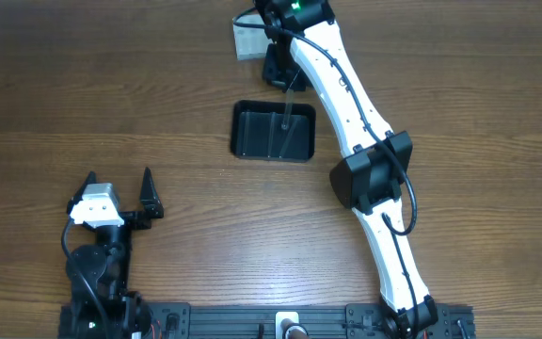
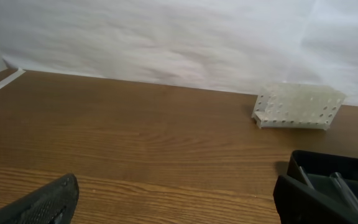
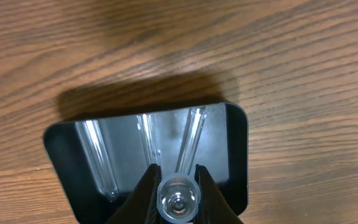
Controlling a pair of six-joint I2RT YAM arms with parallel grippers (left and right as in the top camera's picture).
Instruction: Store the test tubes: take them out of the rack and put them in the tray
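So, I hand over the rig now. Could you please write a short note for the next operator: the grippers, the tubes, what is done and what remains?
Left gripper: open, holds nothing, sits near its own base, apart from the tray.
Right gripper: shut on a test tube, held upright above the tray.
Done: three lying tubes are in the tray.
Rack: stands beyond the tray; no tube shows above its top, so it looks empty, though I cannot be sure.
Left to do: lower the held tube, release it into the tray, then check the rack.
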